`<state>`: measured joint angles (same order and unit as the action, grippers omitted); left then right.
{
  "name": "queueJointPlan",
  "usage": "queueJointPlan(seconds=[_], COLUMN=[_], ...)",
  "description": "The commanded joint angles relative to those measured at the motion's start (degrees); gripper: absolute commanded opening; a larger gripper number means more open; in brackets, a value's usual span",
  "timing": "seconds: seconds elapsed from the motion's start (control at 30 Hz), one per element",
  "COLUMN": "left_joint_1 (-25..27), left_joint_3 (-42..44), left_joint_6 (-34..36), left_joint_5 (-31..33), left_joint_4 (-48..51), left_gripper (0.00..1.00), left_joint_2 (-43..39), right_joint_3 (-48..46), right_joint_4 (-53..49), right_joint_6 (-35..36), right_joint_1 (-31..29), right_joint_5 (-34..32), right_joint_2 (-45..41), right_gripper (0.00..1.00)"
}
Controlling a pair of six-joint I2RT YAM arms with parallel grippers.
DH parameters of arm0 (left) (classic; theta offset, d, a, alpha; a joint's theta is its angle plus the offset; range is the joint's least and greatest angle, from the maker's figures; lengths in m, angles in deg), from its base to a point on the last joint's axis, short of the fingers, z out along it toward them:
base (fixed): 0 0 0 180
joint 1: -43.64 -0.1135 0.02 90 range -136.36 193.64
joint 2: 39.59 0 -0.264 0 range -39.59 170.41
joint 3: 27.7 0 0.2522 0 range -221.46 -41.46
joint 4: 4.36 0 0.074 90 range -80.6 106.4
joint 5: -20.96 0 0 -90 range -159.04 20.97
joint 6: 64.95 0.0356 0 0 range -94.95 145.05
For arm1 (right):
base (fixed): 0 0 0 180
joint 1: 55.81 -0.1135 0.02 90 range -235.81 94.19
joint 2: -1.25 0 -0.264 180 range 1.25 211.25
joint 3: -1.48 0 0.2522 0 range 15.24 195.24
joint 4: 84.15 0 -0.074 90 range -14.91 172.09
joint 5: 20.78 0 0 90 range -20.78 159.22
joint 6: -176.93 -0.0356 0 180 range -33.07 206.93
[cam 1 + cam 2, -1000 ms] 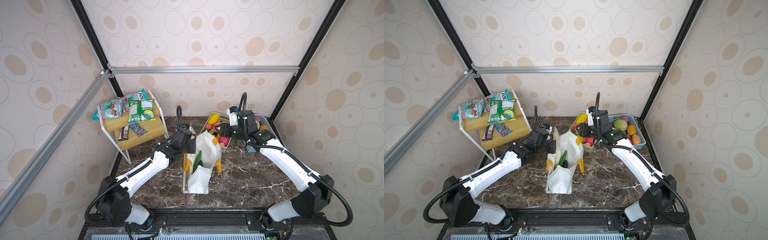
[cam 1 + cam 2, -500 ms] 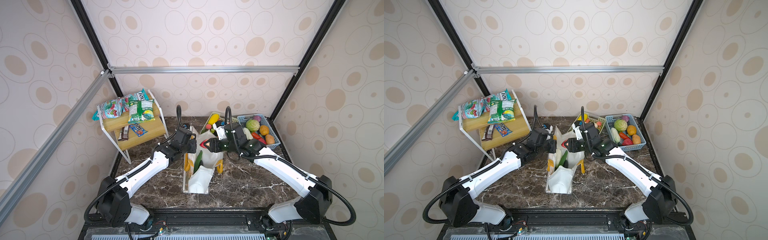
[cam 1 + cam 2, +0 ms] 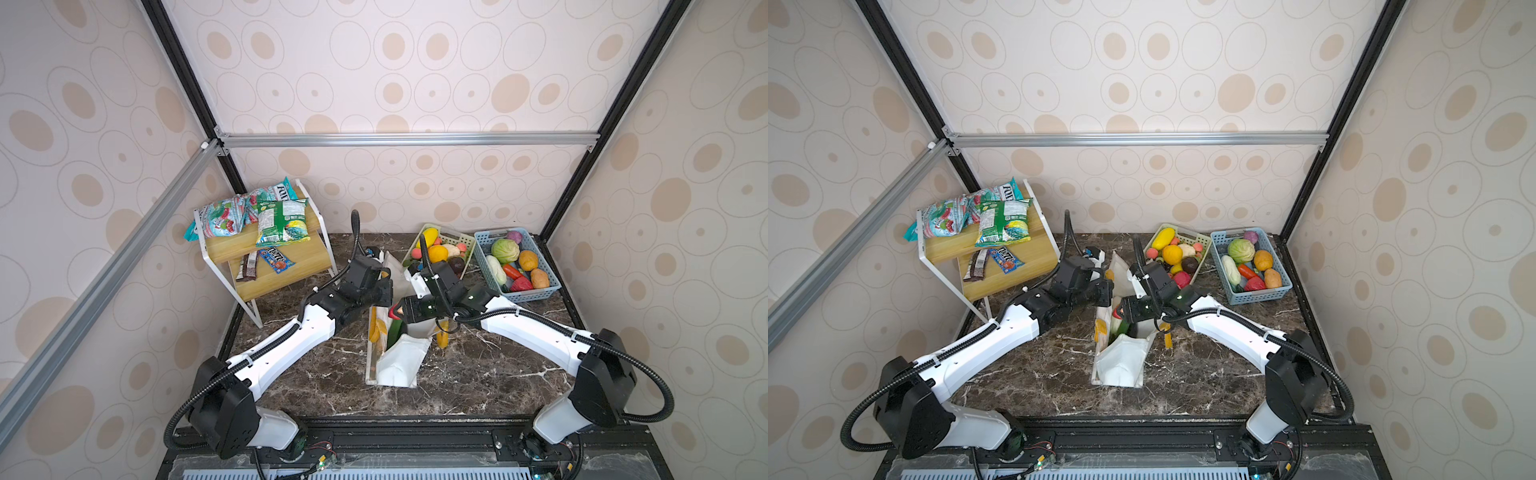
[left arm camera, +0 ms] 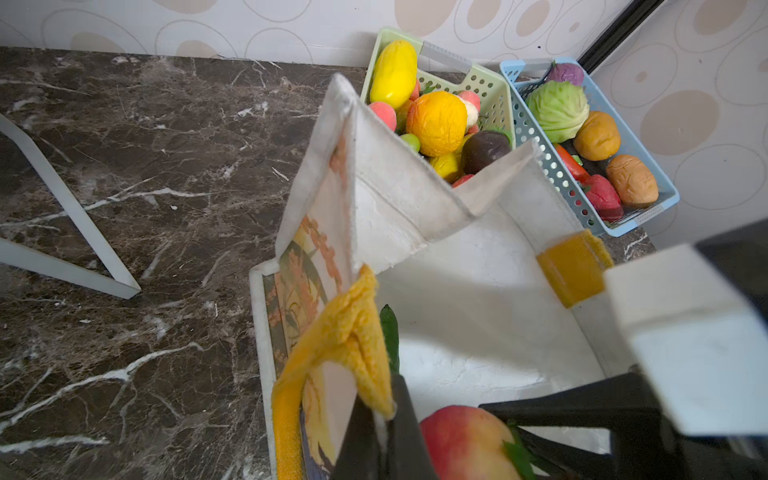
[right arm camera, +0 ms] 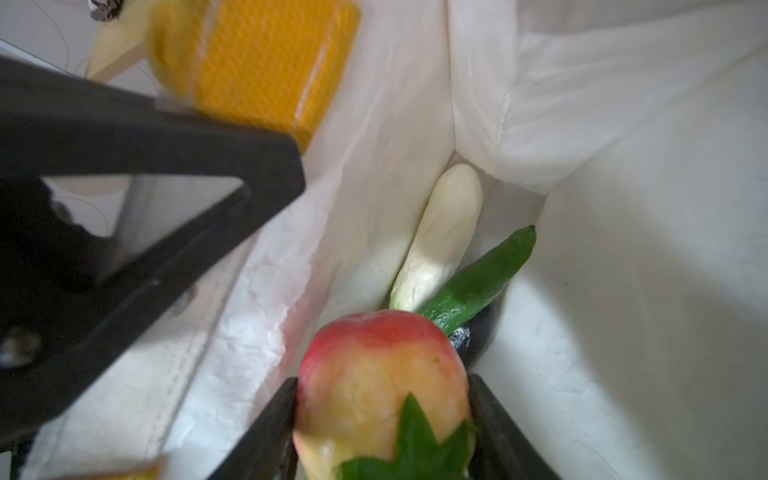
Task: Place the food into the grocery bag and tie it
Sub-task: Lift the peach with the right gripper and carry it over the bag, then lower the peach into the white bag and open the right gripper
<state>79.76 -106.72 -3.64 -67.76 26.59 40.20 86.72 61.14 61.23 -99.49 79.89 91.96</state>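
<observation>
The grocery bag (image 4: 399,195) is held open, its rim pinched tight by the left gripper (image 4: 378,432). A peach (image 5: 365,361) is squeezed in the right gripper (image 5: 382,386) above the cucumber (image 5: 478,278) inside, ready for dropping.

This is a robot test cell in a lab, dressed a little like a shop corner. Black posts (image 3: 636,83) and a silver aluminium bar (image 3: 407,139) frame walls (image 3: 395,62) of printed wallpaper. The left arm (image 3: 286,345) and the right arm (image 3: 536,332) stand on a black rail (image 3: 415,440) at the near edge of the marble-look tabletop (image 3: 478,374). At its far left corner is a small rack (image 3: 291,274) with snack packets (image 3: 280,220). At its far right corner a green basket (image 3: 467,240) and a blue basket (image 3: 536,296) hold toy fruit and vegetables (image 3: 505,250).
</observation>
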Motion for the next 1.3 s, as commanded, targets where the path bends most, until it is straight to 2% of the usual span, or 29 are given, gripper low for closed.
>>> queueJointPlan(seconds=[0.0,0.93,1.27], left_joint_1=[0.32,0.67,0.68], left_joint_3=[-0.66,-1.8,-2.54], left_joint_6=[-0.25,-0.36,-0.23], left_joint_5=[-0.43,-1.72,-1.36], left_joint_4=[-2.98,-3.83,-3.7], left_gripper=[0.0,0.0,0.0], left_joint_2=[-1.65,-2.01,-2.01], right_joint_3=[-0.13,4.49,6.22], right_joint_4=[0.52,-2.99,-4.95], right_joint_6=[-0.04,1.0,0.15], right_joint_1=[-1.0,-1.89,-1.93], right_joint_5=[-0.96,-4.75,-5.59], right_joint_2=[1.72,16.38,21.77], right_gripper=[0.56,0.58,0.62])
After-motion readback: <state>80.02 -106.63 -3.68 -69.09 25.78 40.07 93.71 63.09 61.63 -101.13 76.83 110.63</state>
